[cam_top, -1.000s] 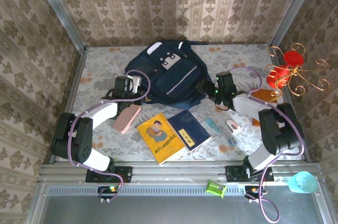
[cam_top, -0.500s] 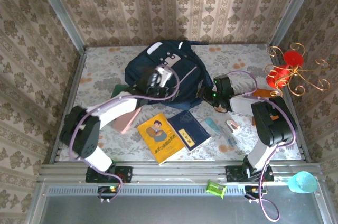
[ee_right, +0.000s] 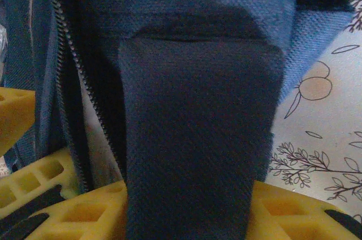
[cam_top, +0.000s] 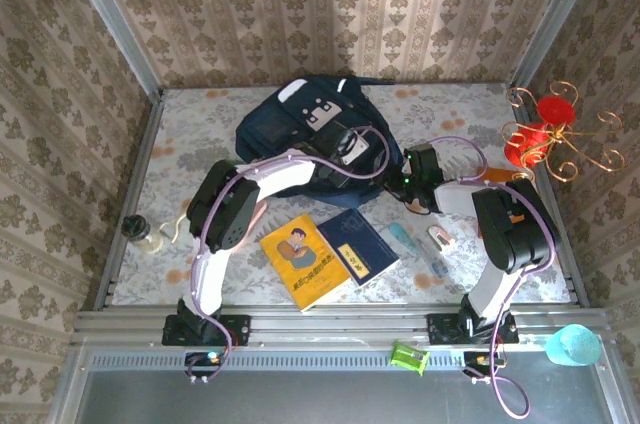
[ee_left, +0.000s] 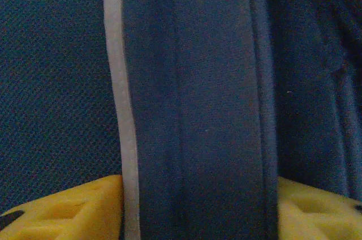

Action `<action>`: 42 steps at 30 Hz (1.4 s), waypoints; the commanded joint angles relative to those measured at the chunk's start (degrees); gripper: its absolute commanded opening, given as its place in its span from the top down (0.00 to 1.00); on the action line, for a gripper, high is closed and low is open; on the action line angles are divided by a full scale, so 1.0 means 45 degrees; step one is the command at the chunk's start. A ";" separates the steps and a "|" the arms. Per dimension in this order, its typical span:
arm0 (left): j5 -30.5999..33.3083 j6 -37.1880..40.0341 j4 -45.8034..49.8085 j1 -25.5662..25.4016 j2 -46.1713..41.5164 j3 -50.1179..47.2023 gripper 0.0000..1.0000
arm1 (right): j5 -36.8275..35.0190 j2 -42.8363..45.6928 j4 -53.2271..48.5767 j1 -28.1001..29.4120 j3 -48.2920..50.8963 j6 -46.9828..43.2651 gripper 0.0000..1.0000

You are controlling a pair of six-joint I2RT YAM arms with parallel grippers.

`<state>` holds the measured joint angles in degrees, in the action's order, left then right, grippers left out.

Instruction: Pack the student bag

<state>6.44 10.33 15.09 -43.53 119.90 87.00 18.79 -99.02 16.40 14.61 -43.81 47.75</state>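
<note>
Navy fabric: student bag [cam_top: 285, 134], far centre of table [cam_top: 190, 154].
bag axis: runs far to near, leaning slightly near-right; white-patch top points to the far side.
top view: whole bag outline.
left gripper [cam_top: 350, 148]: on bag front; wrist view has yellow fingers [ee_left: 68, 209] pinching a grey-edged fold.
right gripper [cam_top: 394, 176]: bag's right edge; part-closed on a flat tab, probably a strap, beside zip [ee_right: 65, 64].

Tabletop [cam_top: 200, 134], floral print.
- Near edge: yellow book [cam_top: 305, 261] with a cartoon figure on its cover. A dark blue notebook [cam_top: 358, 245] touches its right side.
- Right of these: pale blue tube [cam_top: 402, 237]; small white-and-red item [cam_top: 440, 237].
- Left edge: small dark-capped bottle [cam_top: 146, 237].
- Far right: red-and-gold wire ornament [cam_top: 545, 134].
- Front rail: green clip [cam_top: 408, 356]; teal cup [cam_top: 572, 344].
</note>
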 commanded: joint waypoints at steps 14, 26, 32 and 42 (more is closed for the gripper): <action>-0.5341 -0.0863 -0.0867 0.2162 -0.3717 -0.1110 1.00 | 0.0708 0.0427 0.0475 -0.0073 0.0768 -0.0046 0.41; -0.9433 -0.1855 -0.0952 0.4138 -0.4730 -0.0634 1.00 | 0.0828 0.0979 0.0691 0.0316 0.0695 0.0165 0.44; -1.1636 -0.1831 -0.0812 0.4838 -0.4283 0.0287 1.00 | 0.0427 0.1020 0.1049 0.1023 0.0543 0.0671 0.51; -1.2826 -0.0700 0.1241 0.5210 -0.2133 0.3238 1.00 | 0.0112 0.0690 0.0149 0.2622 -0.0689 0.0451 0.49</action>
<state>-45.23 3.64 21.08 -20.53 109.93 96.68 19.51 -95.83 17.96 24.53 -44.36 50.06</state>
